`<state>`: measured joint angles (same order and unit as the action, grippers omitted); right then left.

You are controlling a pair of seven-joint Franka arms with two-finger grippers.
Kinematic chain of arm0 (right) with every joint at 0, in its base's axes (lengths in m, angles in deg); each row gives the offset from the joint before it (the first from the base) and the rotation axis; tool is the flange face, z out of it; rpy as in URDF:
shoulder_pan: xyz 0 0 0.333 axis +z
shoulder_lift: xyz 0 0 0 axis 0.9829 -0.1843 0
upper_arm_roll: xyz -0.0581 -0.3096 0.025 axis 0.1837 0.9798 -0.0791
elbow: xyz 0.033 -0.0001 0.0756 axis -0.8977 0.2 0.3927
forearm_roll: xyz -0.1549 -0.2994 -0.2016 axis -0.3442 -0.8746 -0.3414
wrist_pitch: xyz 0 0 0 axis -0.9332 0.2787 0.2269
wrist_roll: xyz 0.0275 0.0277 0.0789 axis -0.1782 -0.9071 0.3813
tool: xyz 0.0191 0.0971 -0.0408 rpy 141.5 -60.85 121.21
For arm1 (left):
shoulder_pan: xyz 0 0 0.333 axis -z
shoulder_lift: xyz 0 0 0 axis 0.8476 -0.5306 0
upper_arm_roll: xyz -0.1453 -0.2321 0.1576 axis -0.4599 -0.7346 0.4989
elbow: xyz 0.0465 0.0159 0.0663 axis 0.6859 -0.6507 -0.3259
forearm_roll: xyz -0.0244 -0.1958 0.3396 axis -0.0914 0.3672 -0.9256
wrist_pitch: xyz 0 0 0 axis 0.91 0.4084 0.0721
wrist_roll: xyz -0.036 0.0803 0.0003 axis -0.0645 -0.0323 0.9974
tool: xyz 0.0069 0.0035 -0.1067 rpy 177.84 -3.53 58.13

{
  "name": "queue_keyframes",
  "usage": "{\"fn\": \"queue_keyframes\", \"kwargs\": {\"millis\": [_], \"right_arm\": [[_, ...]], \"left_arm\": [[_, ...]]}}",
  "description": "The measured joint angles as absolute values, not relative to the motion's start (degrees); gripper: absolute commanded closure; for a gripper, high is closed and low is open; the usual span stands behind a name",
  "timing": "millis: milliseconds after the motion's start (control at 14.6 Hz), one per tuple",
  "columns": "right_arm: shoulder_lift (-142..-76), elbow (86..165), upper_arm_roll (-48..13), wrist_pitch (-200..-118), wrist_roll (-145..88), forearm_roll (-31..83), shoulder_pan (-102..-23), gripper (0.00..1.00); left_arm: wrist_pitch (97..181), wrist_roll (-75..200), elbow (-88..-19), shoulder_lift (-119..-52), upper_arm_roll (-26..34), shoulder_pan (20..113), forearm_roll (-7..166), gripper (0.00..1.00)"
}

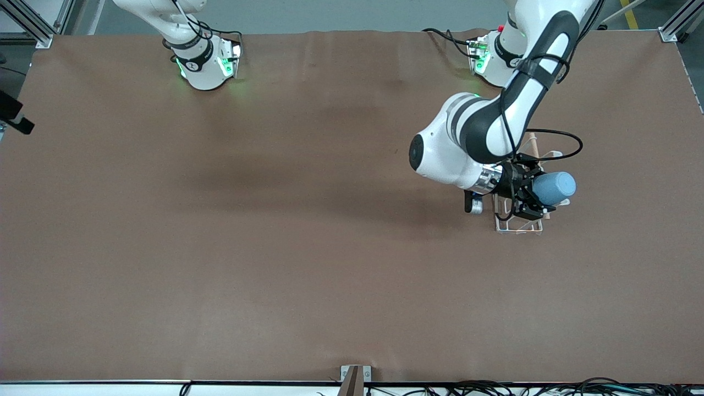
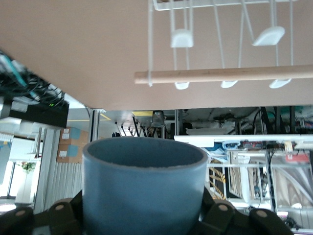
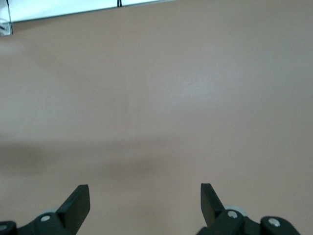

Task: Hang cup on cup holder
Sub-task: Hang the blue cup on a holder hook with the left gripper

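My left gripper (image 1: pixel 542 193) is shut on the light-blue cup (image 1: pixel 554 187) and holds it on its side over the white wire cup holder (image 1: pixel 517 226), near the left arm's end of the table. In the left wrist view the cup (image 2: pixel 144 188) fills the foreground between the fingers. The holder's wooden rod (image 2: pixel 225 75) and its looped pegs (image 2: pixel 182 38) show past the cup's rim, apart from it. My right gripper (image 3: pixel 145 203) is open and empty over bare table; only part of it shows at the left edge of the front view.
The brown table (image 1: pixel 275 220) carries nothing else. The arm bases stand along its edge farthest from the front camera. Cables and a bracket (image 1: pixel 355 379) lie at its edge nearest to that camera.
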<state>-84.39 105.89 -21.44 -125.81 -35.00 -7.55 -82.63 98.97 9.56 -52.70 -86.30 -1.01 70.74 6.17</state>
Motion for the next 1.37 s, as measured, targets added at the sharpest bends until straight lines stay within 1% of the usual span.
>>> {"fn": "queue_keyframes", "kwargs": {"millis": [137, 274, 615, 1094, 1368], "right_arm": [[-82.2, 108.7, -21.9, -125.7, -35.0, -8.7, -82.6, 0.0], [-81.4, 109.6, -22.1, -125.4, -35.0, -9.2, -82.6, 0.0], [-81.2, 109.5, -22.1, -124.5, -35.0, -9.4, -82.4, 0.0], [-81.5, 109.6, -22.3, -124.0, -37.1, -9.4, -81.9, 0.0], [-81.6, 109.8, -22.2, -123.9, -37.2, -9.4, -81.9, 0.0]], "left_arm": [[99.0, 8.8, -54.1, -87.2, -1.0, 70.1, 4.6, 0.41], [99.0, 8.8, -55.1, -88.6, -1.0, 69.2, 3.6, 0.41], [99.0, 9.1, -55.5, -91.8, -1.1, 68.7, 3.2, 0.42], [99.0, 11.6, -55.6, -93.4, -1.4, 69.2, 3.1, 0.42], [99.0, 15.2, -55.7, -95.6, -1.4, 69.3, 3.1, 0.42]]}}
